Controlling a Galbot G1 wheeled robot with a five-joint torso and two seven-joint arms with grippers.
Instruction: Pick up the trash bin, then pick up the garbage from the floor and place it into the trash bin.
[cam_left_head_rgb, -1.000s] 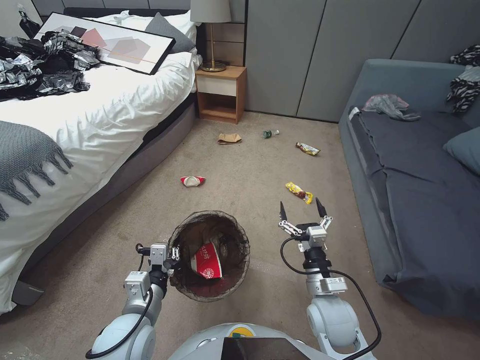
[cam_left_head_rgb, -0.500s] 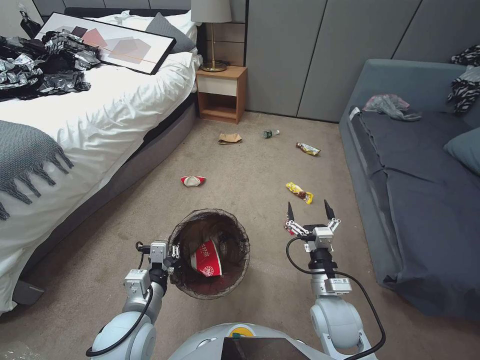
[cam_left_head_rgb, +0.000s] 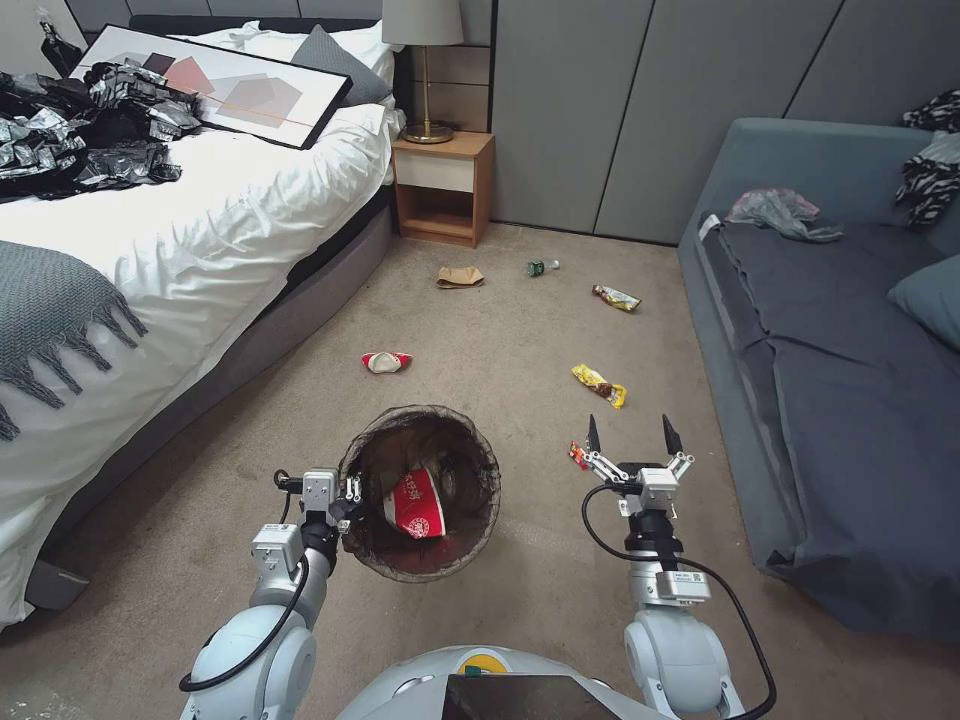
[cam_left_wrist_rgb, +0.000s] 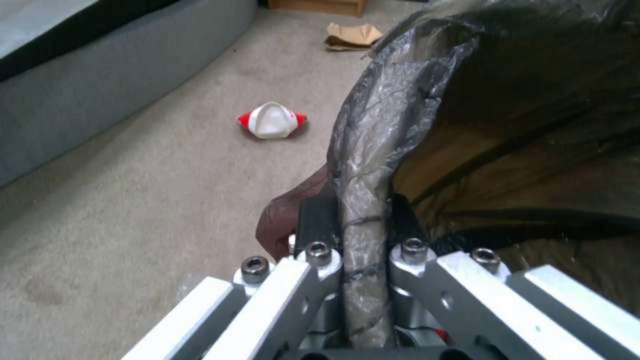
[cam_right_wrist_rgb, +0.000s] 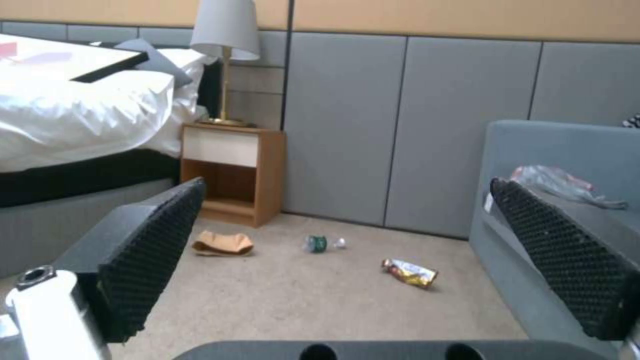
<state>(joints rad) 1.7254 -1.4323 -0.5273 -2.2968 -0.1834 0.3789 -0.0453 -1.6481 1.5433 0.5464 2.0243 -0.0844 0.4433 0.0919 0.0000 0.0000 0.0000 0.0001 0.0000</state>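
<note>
Silver-white arms (cam_left_head_rgb: 655, 640) with rounded joints, looped black cables (cam_left_head_rgb: 600, 525), black pointed fingers (cam_left_head_rgb: 593, 433) with dimpled pads (cam_right_wrist_rgb: 143, 255), hex screws (cam_left_wrist_rgb: 319, 247), yellow mark on torso (cam_left_head_rgb: 484, 662).

carpet (cam_left_head_rgb: 500, 330) | crushed cup (cam_left_head_rgb: 385, 361), paper bag (cam_left_head_rgb: 459, 277), bottle (cam_left_head_rgb: 541, 267), two wrappers (cam_left_head_rgb: 598, 384)

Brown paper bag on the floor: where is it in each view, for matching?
Head view: brown paper bag on the carpet, just before the nightstand.
Left wrist view: bag past the trash bin rim clamped by the left pincer, beside the nightstand's base.
Right wrist view: bag between the pads of the open right pincer, before the nightstand.
Shared landmark: the nightstand.
</note>
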